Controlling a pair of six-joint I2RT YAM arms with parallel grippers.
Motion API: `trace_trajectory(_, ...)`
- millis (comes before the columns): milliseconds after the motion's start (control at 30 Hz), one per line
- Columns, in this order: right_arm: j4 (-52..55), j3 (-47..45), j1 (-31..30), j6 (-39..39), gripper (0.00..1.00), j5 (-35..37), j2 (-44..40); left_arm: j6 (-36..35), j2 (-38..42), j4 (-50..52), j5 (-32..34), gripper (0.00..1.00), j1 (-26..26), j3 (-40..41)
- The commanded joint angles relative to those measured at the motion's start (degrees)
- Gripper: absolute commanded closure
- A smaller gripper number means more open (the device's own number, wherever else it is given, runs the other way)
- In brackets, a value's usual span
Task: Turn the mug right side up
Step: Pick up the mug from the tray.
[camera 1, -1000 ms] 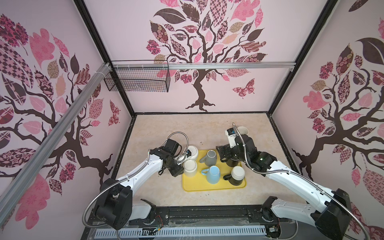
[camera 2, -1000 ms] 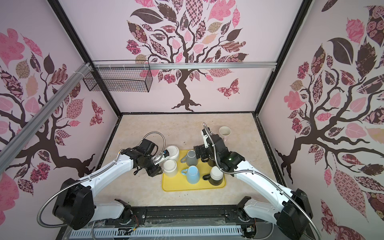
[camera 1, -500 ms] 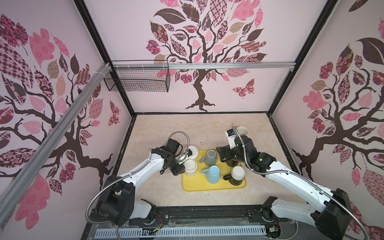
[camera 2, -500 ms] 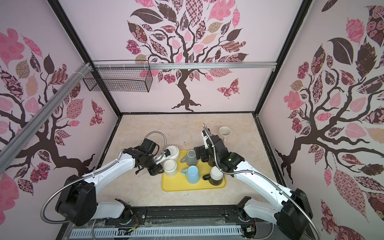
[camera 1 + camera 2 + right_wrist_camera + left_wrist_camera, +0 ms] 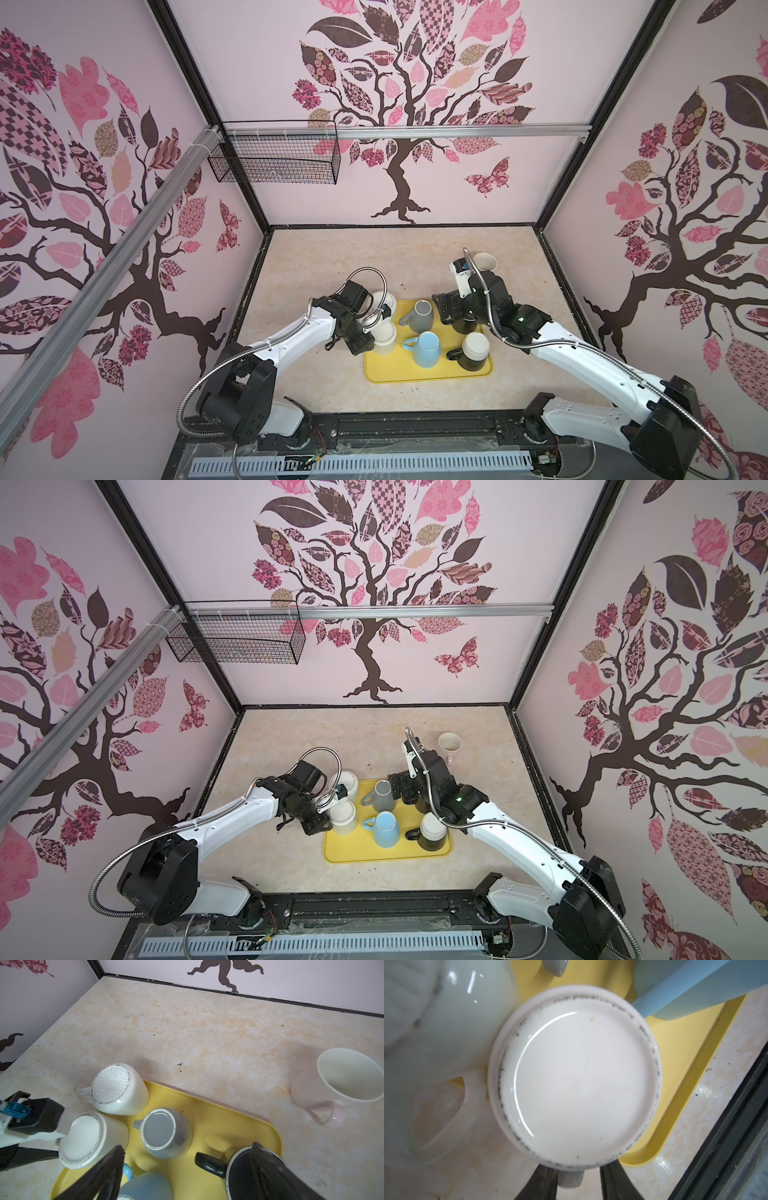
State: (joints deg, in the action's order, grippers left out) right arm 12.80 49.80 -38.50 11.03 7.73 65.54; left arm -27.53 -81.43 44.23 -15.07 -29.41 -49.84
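A cream mug [image 5: 384,337] [image 5: 344,817] stands upside down at the left edge of the yellow tray [image 5: 428,376]. Its flat base [image 5: 579,1076] fills the left wrist view. My left gripper [image 5: 578,1184] [image 5: 365,344] straddles the mug's handle [image 5: 571,1178]. One finger [image 5: 546,1184] touches the handle, and a gap shows at the other finger [image 5: 610,1184]. My right gripper [image 5: 188,1146] [image 5: 446,309] hangs open above the tray's back right, over an upside-down black mug [image 5: 241,1172], with nothing between its fingers.
More upside-down mugs crowd the tray: grey [image 5: 419,316], blue [image 5: 428,349], and black with a pale base [image 5: 473,351]. A white ribbed mug [image 5: 382,301] leans at the tray's back left corner. An upright pink mug [image 5: 485,262] stands on the table behind the right arm.
The left gripper's jaws have narrowed around the cream mug's handle. The right arm has stayed still.
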Motion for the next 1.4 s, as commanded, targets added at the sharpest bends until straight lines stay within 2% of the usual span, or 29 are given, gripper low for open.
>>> trace_trajectory(0,0.93,0.43,-0.3,0.57,0.05,0.25,0.14,0.18,-0.4,0.04,0.39,0.66,-0.17,0.35)
trace_trajectory(733,2.05,-0.41,-0.33,1.41,0.06,-0.13,-1.86,0.62,-0.02,1.51,4.24,0.85,-1.83,-0.01)
trace_trajectory(900,2.23,-0.66,-0.27,1.96,0.06,-0.66,-2.67,0.92,1.6,3.31,5.76,0.96,-2.87,-0.73)
trace_trajectory(967,2.56,-0.63,-0.27,2.26,0.06,-0.46,-2.89,1.61,2.44,6.08,6.35,1.0,-3.87,-1.91)
trace_trajectory(1267,3.46,-0.08,-0.28,2.99,0.08,-1.92,-4.36,8.52,7.38,18.6,8.91,1.0,-6.26,-11.21)
trace_trajectory(1367,3.78,0.28,-0.27,3.3,0.08,-2.02,-5.1,13.0,10.16,21.64,10.85,1.0,-7.28,-15.49)
